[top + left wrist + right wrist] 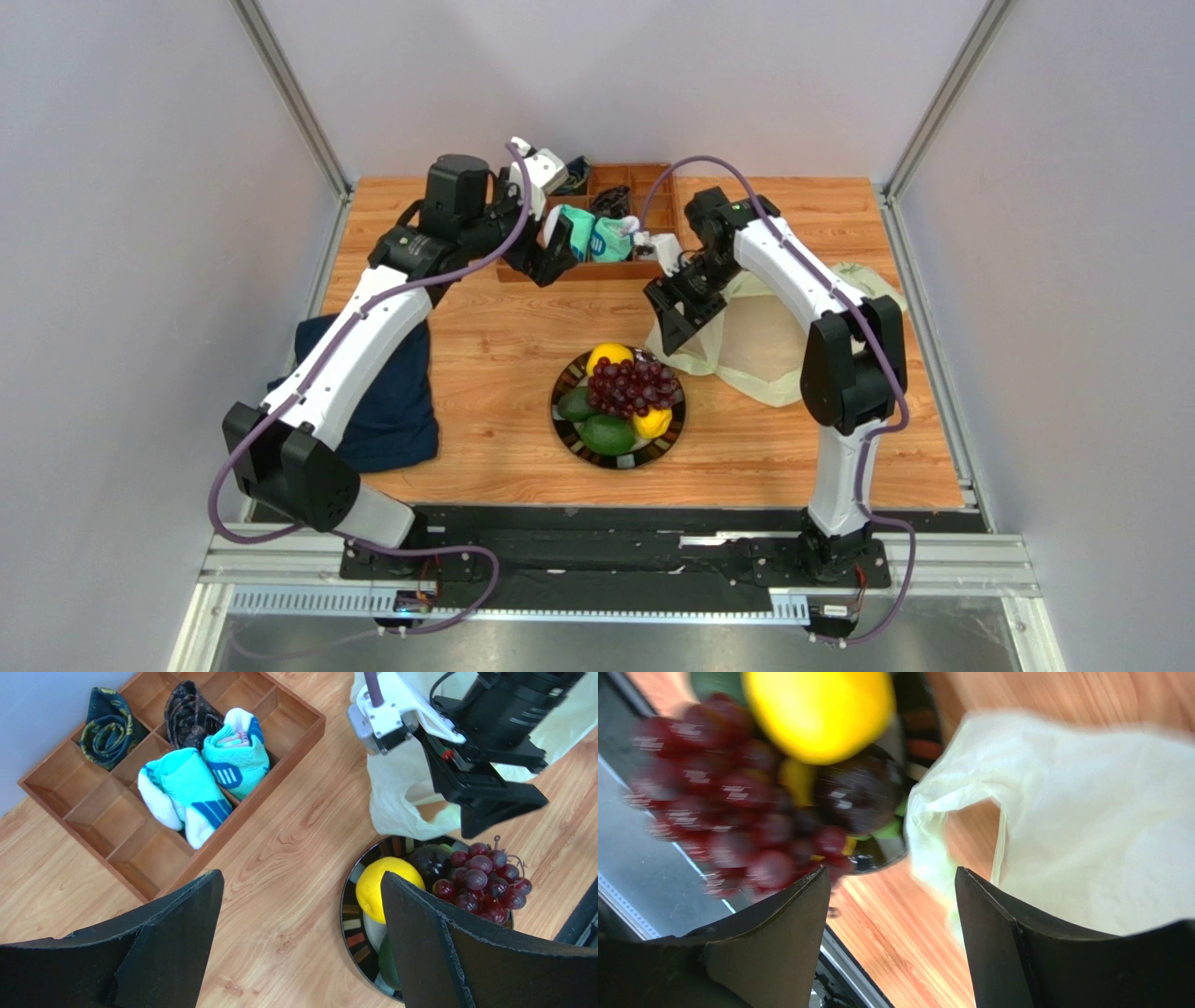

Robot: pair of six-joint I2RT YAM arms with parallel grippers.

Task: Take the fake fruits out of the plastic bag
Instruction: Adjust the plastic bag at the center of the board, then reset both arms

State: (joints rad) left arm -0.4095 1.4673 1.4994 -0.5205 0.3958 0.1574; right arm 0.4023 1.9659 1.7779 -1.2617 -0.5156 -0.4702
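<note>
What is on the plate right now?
The plate holds a grape bunch lying on top, two lemons and two avocados. The grapes cover the middle of the pile, but a dark purple round fruit can be seen tucked under their edge.

I see yellow lemons [609, 356], dark-red grapes [634, 382] and green avocados [606, 434] on the black, stripe-rimmed plate [351, 936]; beside it, a pale yellowish bag [758, 336].
</note>
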